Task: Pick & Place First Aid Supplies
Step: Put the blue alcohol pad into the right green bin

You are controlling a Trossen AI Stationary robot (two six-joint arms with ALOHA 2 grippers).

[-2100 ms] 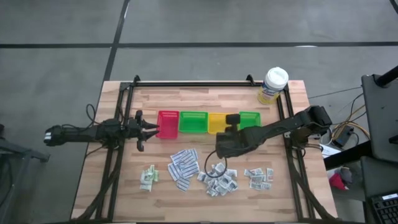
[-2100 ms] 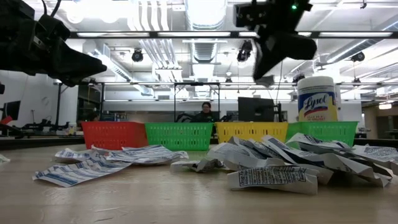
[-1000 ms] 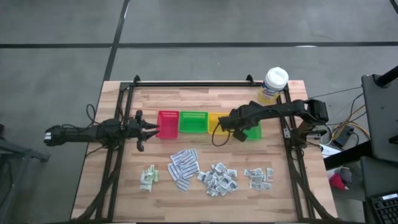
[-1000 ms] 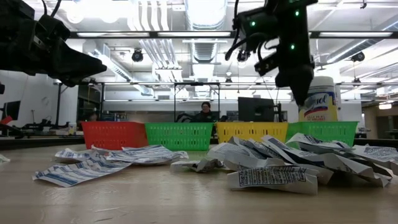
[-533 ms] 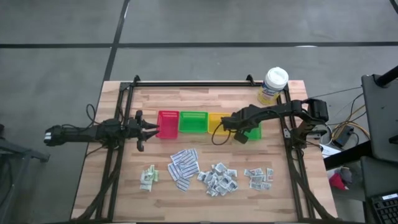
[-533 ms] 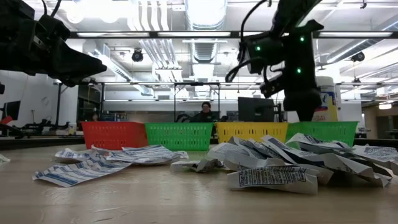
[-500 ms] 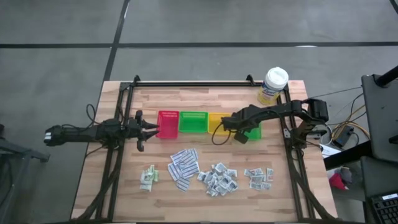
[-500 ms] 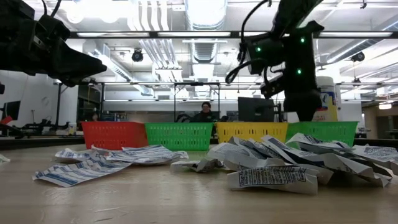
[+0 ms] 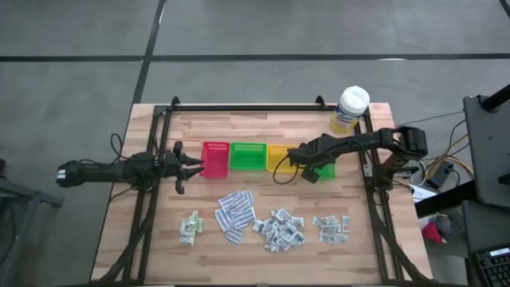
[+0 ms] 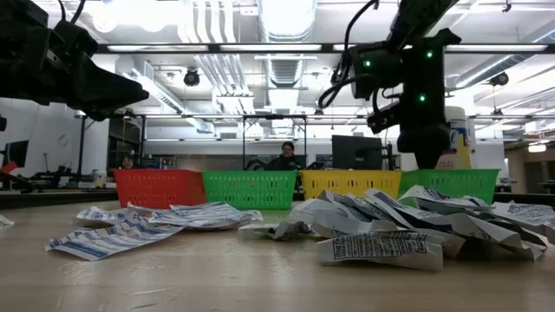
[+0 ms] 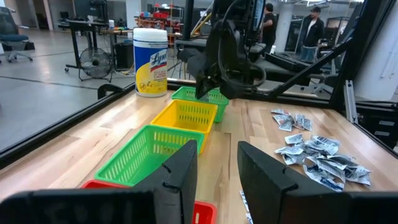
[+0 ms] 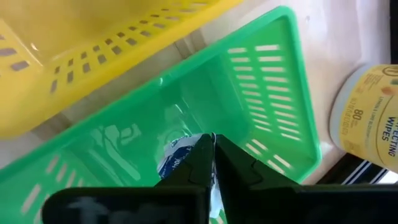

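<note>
Four small plastic trays stand in a row near the far side of the desk [image 9: 263,231]: a red tray [image 9: 215,159], a green tray [image 9: 248,156], a yellow tray [image 9: 279,157] and a second green tray [image 9: 322,157] at the right end. The right pincer [image 12: 213,158] hangs over that last green tray, its fingers pinched together on a small white-and-blue packet [image 12: 176,155] just above the tray's floor. Only the right wrist view shows this packet; from above the arm covers it, and at desk height the tray's front wall hides it. The other three trays are empty.

The rest of the supplies lie loose on the near half of the desk in four heaps: pale green sachets [image 9: 190,228] on the left, long white printed strips [image 9: 234,214], a heap of grey-white squares [image 9: 280,229], and a smaller cluster of packets [image 9: 331,227] on the right.

A white-lidded wipes tub [image 9: 350,109] stands at the far right corner, behind the trays.

The left pincer [image 11: 214,171] waits over the desk's left edge, just beside the red tray, its fingers apart and holding nothing. The low view and left wrist view alone show people in the room behind.
</note>
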